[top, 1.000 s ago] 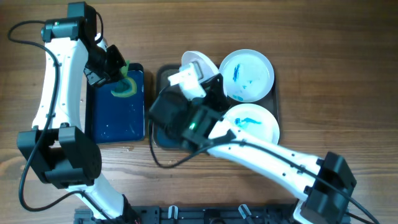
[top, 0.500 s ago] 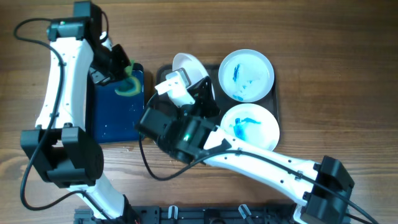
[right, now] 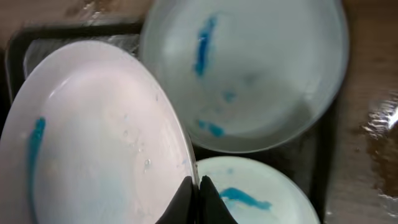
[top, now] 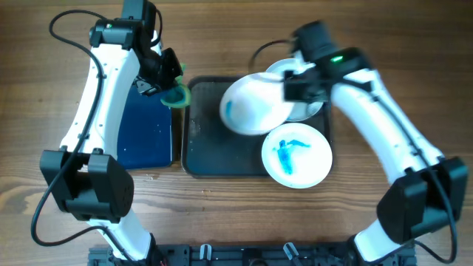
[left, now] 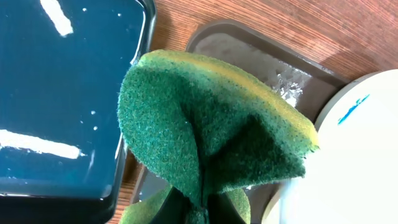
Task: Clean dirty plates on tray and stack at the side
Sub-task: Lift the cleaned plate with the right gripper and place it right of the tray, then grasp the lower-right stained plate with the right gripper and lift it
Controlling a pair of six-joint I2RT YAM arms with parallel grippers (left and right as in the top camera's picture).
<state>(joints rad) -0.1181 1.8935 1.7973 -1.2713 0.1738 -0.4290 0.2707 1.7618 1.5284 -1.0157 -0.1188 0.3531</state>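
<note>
Dirty plate (top: 250, 105) held over tray (top: 211, 157)
Right gripper (right: 198, 198) clamps plate rim, centre — left gripper (top: 169, 86) pinches folded sponge (left: 205, 130), upper left.

Warm brown wood-grain table (top: 429, 44)

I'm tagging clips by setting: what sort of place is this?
Likely a lab bench staged for dishwashing, not a kitchen: a wooden table, blue-smeared plates and a tray, plus a blue tray with water drops and a green sponge instead of a sink.
</note>
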